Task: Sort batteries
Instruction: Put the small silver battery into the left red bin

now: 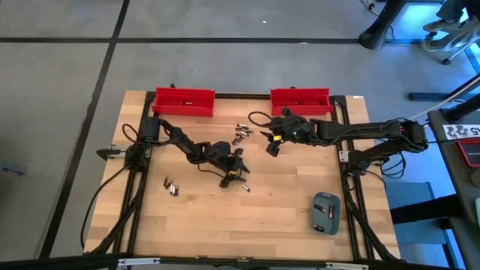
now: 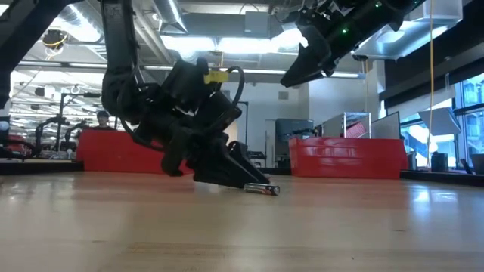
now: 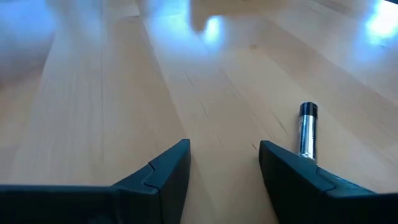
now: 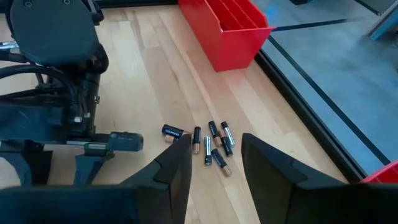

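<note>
Wooden bench [image 1: 285,217]: small dark batteries [image 4: 211,144] with silvery ends lie scattered. Left gripper [image 3: 224,168], jaws released, beside one battery [image 3: 307,129]; right gripper [image 4: 214,165], jaws parted, above the cluster.

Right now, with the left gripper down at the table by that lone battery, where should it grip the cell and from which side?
Grip the lone battery across its round middle, coming in low at a slant from the gripper's side. It lies flat on the table just beside, not between, the open left gripper, so the gripper should probably shift sideways until its fingers straddle the long sides; the metal ends give less to hold.
</note>
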{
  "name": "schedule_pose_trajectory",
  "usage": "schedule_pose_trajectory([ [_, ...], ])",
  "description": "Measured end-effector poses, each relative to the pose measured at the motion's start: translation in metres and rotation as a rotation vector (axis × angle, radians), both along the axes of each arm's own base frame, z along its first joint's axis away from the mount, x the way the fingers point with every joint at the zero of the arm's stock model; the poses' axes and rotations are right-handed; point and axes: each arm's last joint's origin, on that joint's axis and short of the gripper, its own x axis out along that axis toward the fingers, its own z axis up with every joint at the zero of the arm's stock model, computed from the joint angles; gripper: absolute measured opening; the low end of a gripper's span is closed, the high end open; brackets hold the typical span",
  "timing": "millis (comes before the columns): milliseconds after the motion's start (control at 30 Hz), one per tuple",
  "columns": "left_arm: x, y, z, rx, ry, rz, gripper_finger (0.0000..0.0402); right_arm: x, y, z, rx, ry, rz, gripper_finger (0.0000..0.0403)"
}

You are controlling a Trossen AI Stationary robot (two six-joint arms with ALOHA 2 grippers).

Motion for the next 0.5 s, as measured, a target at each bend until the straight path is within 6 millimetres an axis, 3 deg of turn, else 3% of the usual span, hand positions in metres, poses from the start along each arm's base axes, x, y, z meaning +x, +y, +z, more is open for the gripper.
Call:
schedule_pose_trajectory([
  [500, 0.0004, -0.0003, -0.0014, -0.019, -0.002, 0.009, 0.0182, 0.0, 0.0, 0.0, 0.001, -0.001, -0.001, 0.0142],
])
